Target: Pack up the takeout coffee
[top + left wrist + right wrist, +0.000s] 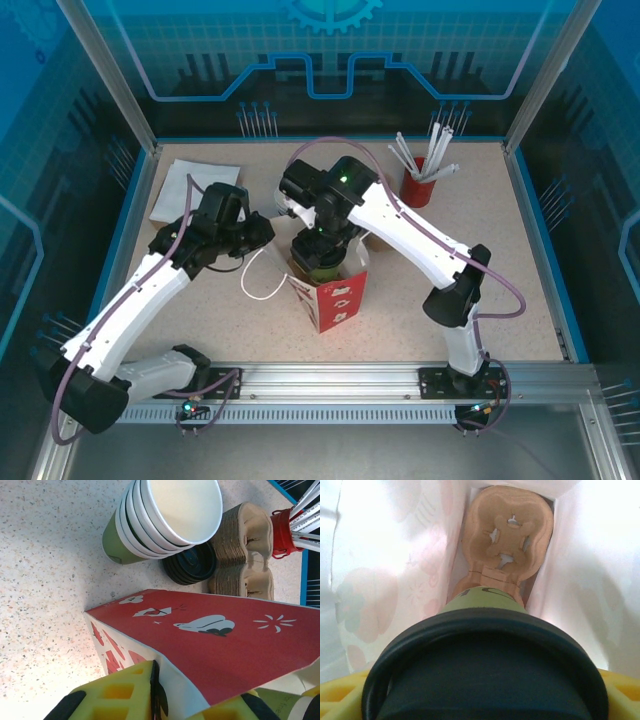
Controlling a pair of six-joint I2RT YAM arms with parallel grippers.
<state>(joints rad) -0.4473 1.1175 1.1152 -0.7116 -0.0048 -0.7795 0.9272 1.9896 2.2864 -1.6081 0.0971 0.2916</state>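
The takeout coffee (485, 600), a green cup with a black lid (485, 670), hangs inside the mouth of a red paper bag (335, 295). My right gripper (322, 240) is shut on the cup, its yellow fingers (340, 695) showing at either side of the lid. Below the cup, a brown cardboard carrier (507, 535) lies at the bag's bottom. In the top view the cup (318, 258) shows green in the bag's opening. My left gripper (195, 702) is part open at the bag's top edge (225, 640), a yellow finger (120, 695) pressed against the white inner wall.
Behind the bag stand a stack of unlidded cups (165, 520), a pile of black lids (192, 565) and stacked cardboard carriers (245, 550). A red cup of white straws (420, 185) is at the back right. White napkins (195, 190) lie back left. The bag's white handle (262, 280) loops leftward.
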